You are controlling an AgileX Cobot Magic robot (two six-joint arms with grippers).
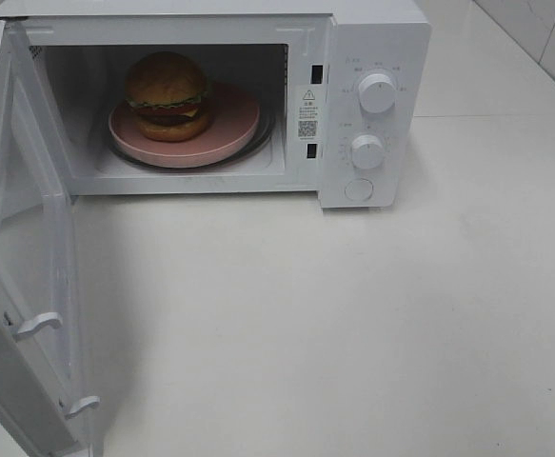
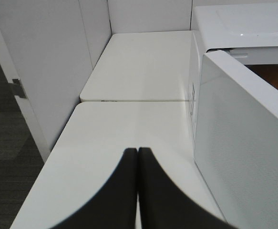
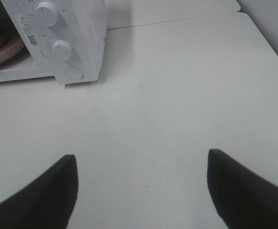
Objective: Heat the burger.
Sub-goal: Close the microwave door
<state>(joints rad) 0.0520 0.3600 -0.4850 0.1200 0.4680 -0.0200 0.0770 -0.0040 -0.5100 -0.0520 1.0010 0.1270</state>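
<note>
We are noting the wide white tabletop (image 1: pixel 353 333) first; it is carrying everything and looks smooth. The white boxy microwave oven (image 1: pixel 391 38) is standing at its far edge. Its large white door (image 1: pixel 29 238) is hanging fully open toward the left side of the high view.

Inside the cavity, a round pink plate (image 1: pixel 234 124) is lying on the turntable. The burger (image 1: pixel 167 90), with its glossy brown bun, green lettuce and dark patty, is sitting on that plate, toward its left side. So the loading looks done, and we are judging that shutting the door and setting the heat are what remain.

Two round white knobs, the upper dial (image 1: pixel 377 93) and the lower dial (image 1: pixel 366 150), are sitting on the control panel above a round white button (image 1: pixel 359 189).

The left gripper (image 2: pixel 138 151) is hovering over the table beside the door panel with its jaws pressed together on nothing. The right gripper (image 3: pixel 141 155) is hanging well in front of the panel, its jaws standing wide apart and empty.

Risks we are weighing:
- The closed fingertips may skid off the slick door face.
- A hard shove may slide the whole oven.
- A weak one may leave the latch uncaught.
- Widely parted jaws may slip on a dial.
</note>
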